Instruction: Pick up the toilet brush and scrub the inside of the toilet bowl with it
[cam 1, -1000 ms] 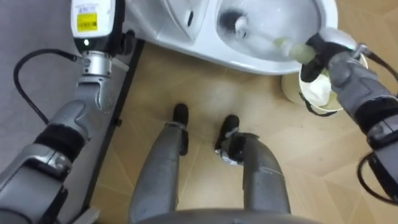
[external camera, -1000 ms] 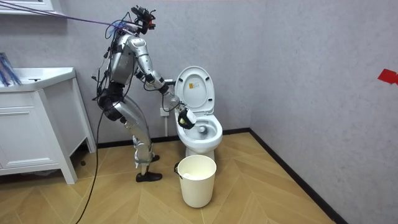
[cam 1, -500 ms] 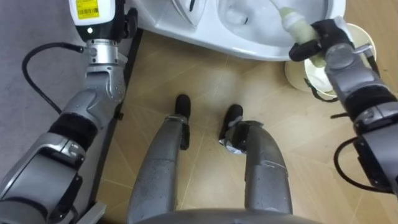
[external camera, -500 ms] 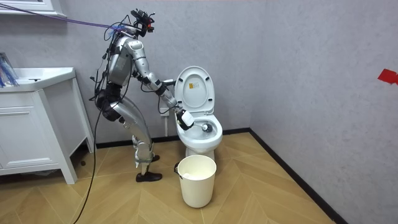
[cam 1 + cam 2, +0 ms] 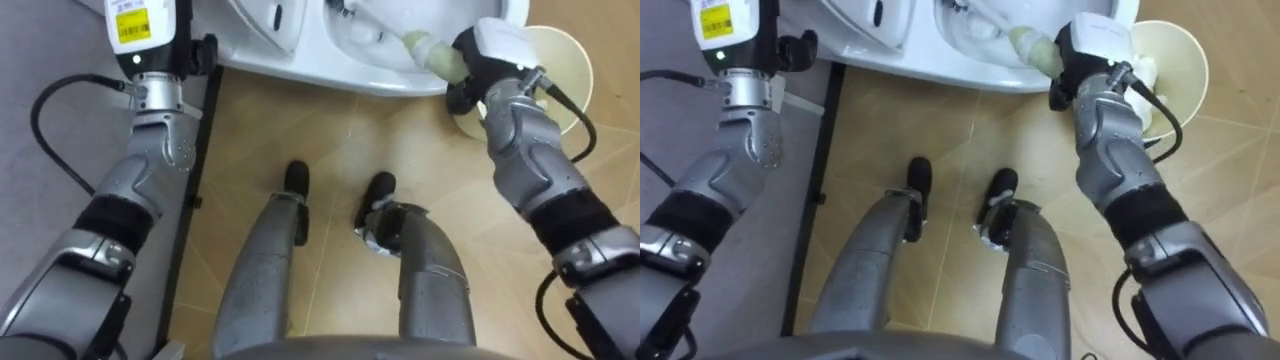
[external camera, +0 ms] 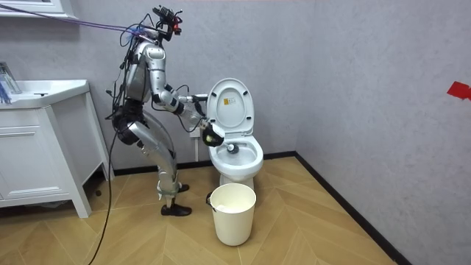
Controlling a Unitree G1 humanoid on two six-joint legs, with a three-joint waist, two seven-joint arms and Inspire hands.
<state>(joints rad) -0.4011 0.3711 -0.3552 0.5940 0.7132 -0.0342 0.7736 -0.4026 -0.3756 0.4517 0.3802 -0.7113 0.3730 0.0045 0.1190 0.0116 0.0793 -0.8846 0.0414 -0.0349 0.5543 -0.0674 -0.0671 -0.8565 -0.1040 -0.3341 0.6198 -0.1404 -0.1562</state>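
Note:
The white toilet (image 5: pixel 300 62) lies across the top of the eye views, and its lid (image 6: pixel 230 103) stands raised. My right hand (image 5: pixel 492 58) is shut on the pale handle of the toilet brush (image 5: pixel 428 50) at the bowl's near right rim. The brush's shaft slants up and to the left into the bowl, where its dark head (image 6: pixel 232 147) sits. My left arm reaches up past the toilet's left side. My left hand (image 6: pixel 197 99) is by the raised lid, too small to read. I stand bent slightly forward, feet close to the toilet's base.
A cream waste bin (image 5: pixel 556 62) stands on the wood floor just right of the toilet, behind my right hand. A dark skirting strip (image 5: pixel 195 170) runs along the grey wall at my left. A white sink cabinet (image 6: pixel 44 147) stands at the room view's left.
My right hand has drawn the brush back toward the bowl's near rim and to the left. My torso has straightened a little, and the eye view has shifted with it.

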